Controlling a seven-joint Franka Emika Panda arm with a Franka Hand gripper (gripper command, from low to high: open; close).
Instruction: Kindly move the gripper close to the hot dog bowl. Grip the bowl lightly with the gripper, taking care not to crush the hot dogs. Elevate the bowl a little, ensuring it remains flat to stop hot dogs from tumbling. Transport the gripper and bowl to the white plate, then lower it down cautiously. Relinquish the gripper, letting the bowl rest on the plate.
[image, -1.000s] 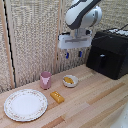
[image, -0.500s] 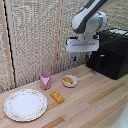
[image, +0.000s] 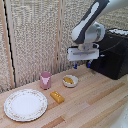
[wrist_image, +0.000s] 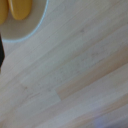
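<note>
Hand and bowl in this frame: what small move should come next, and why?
Probably shift the hand toward the exterior view's left and lower it over the bowl. The hand hangs in the air above the table, holding nothing, offset to the bowl's right in that view. The wrist view catches only the bowl's edge, so it isn't centred yet. The plate waits empty.
</note>
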